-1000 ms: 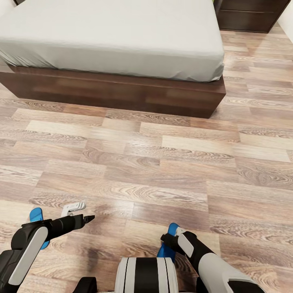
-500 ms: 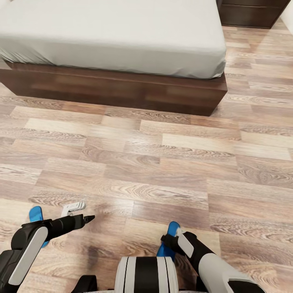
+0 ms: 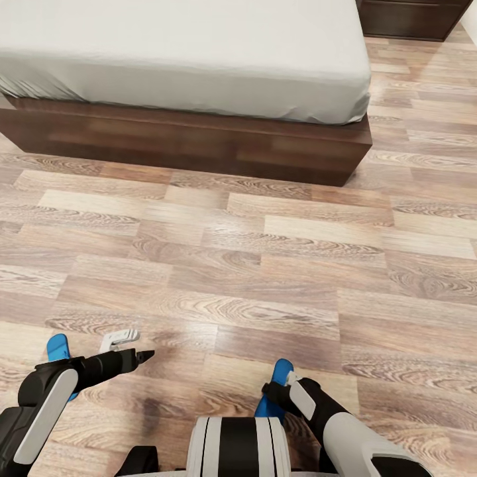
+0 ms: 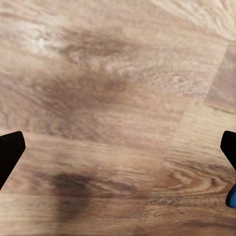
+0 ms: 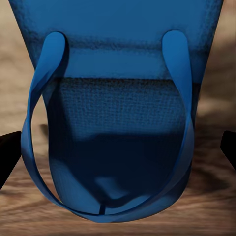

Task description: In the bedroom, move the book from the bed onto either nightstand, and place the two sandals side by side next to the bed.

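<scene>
The bed (image 3: 185, 59) stands well ahead of both arms across a stretch of open wood-plank floor (image 3: 265, 265), its pale mattress set back on the dark brown base. A dark-brown cabinet (image 3: 411, 16), cut off by the frame, sits beyond the bed's far corner on the right side.

The left gripper (image 3: 126, 349) hovers low with its fingers spread apart, nothing between them. One blue sandal (image 3: 58, 346) lies just behind it, mostly hidden by the arm.

The right gripper (image 5: 118, 147) looks straight onto the other sandal (image 5: 118, 123). Its fingertips show wide at either side of the strap loop; whether they grip cannot be told. From the head, that sandal (image 3: 278, 374) peeks past the wrist.
</scene>
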Available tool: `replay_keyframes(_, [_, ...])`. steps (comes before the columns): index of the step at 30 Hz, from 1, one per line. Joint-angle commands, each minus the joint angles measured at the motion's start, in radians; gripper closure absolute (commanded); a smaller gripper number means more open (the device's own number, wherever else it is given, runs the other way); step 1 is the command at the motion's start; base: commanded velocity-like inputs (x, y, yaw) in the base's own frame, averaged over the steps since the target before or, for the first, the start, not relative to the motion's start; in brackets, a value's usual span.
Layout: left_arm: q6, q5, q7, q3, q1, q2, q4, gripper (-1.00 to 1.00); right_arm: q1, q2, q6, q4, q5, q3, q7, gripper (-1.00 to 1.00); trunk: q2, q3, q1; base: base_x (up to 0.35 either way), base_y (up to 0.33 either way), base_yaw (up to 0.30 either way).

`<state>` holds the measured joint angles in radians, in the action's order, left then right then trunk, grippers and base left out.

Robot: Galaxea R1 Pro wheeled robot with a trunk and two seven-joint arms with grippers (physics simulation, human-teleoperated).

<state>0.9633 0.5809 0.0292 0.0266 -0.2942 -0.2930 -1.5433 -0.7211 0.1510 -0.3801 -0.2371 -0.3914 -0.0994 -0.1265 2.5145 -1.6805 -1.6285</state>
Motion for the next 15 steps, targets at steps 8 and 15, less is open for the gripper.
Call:
replay_keyframes(8, [0.005, -0.001, 0.003, 0.001, 0.0, 0.0, -0.002, -1.0, 0.0, 0.002, -0.005, -0.002, -0.003, -0.008, -0.005, -1.0, 0.0, -0.001, 0.0, 0.0, 0.0, 0.0])
replay_keyframes(15, [0.005, -0.001, 0.003, 0.001, 0.0, 0.0, -0.002, -1.0, 0.0, 0.002, -0.005, -0.002, -0.003, -0.008, -0.005, -1.0, 0.0, -0.001, 0.0, 0.0, 0.0, 0.0])
